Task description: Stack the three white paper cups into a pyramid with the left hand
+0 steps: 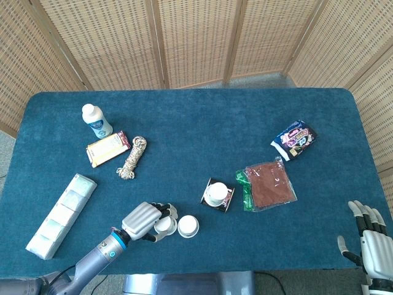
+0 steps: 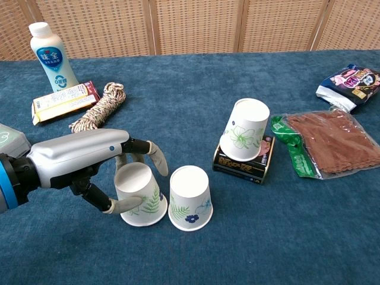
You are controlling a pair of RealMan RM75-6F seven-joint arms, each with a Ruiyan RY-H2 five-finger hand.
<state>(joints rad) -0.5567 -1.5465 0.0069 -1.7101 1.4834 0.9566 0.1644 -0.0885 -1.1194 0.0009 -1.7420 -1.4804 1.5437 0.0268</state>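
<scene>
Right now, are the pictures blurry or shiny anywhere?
Head view: sharp, even light, the cups small. Chest view: crisp and close, the left hand gleams a little, soft shadows under the cups, the screen's lines look bent.

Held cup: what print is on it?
Green fern leaves on white; the cup in the left hand shows best in chest view.

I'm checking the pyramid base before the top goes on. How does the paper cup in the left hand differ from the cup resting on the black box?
The green-leaf white paper cup is gripped by the left hand and sits on the blue tablecloth; the green-flower white paper cup is untouched and sits raised on the black box, tilted. The held cup stands beside the blue-flower cup; the boxed one stands apart. Both are upside down.
</scene>
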